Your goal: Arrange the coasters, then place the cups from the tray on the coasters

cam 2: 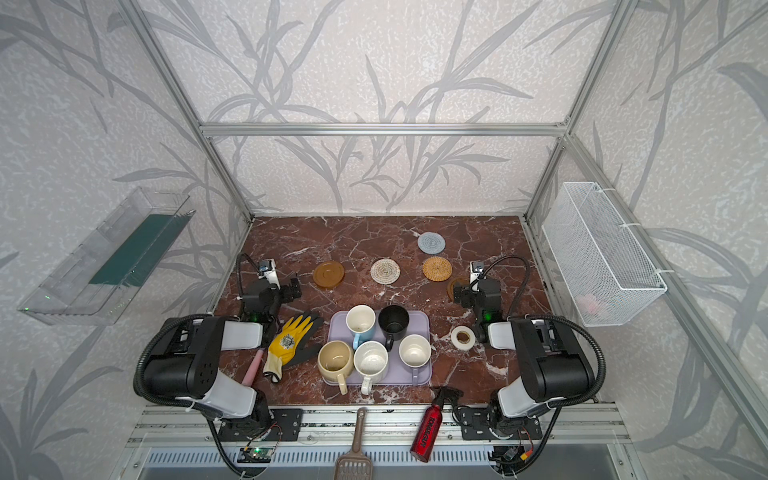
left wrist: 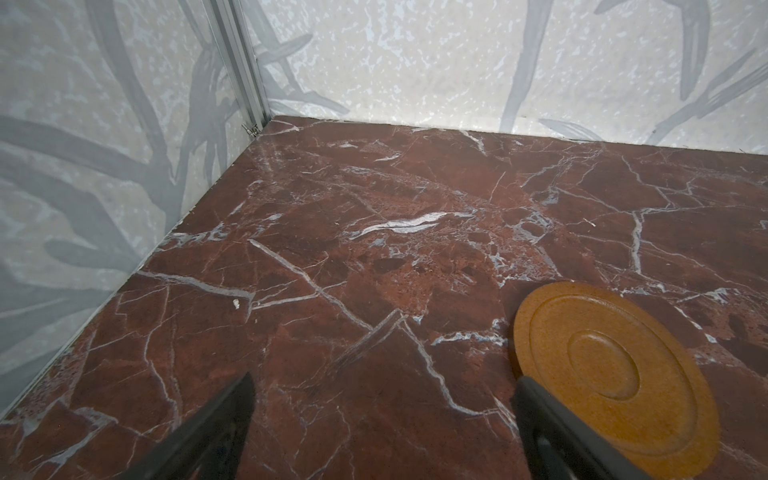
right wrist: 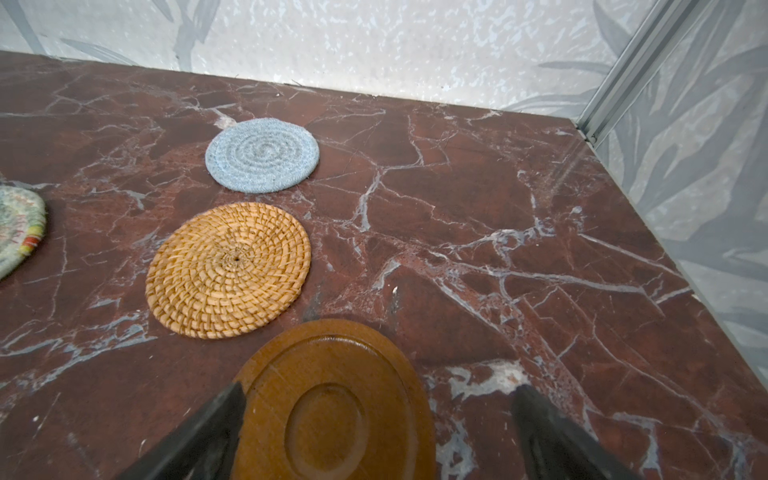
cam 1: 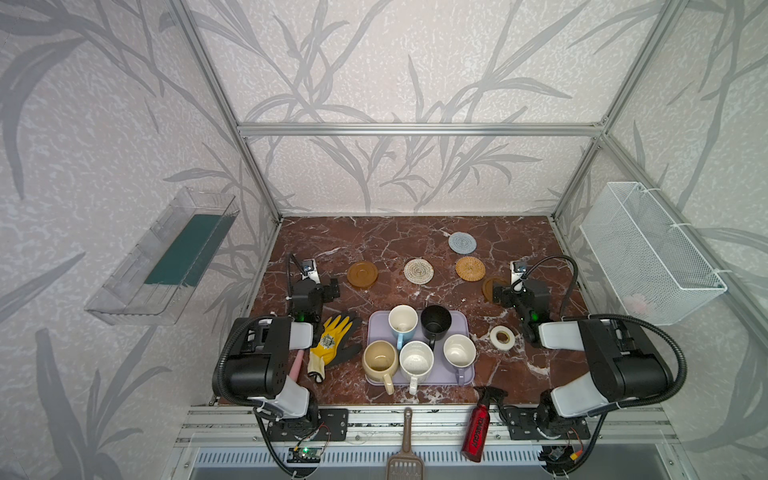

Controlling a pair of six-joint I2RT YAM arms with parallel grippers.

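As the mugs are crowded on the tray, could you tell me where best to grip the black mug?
Probably its far-right rim, from above, one finger inside: the black mug stands upright, that side faces bare tray, while its handle points forward, hemmed by the speckled white mug and lavender-grey mug.

Red-brown marble tabletop (cam 1: 374, 241), white veins all across it. On the lavender tray (cam 1: 460, 322): a light blue cup (cam 1: 402, 322), white inside; a black cup (cam 1: 435, 321); a cream-yellow cup (cam 1: 380, 359); a speckled white cup (cam 1: 416, 361); a lavender-grey cup (cam 1: 459, 352), white inside. Coasters — an amber-brown coaster (cam 1: 362, 274) at the tray's eleven o'clock, a second amber-brown coaster (cam 1: 488, 289) at two o'clock, a cream woven coaster (cam 1: 418, 271) flecked red and yellow, a golden-tan rattan coaster (cam 1: 470, 268), a grey-blue coaster (cam 1: 462, 242) in spiral rings. Yellow-and-grey glove (cam 1: 332, 338) at nine o'clock.
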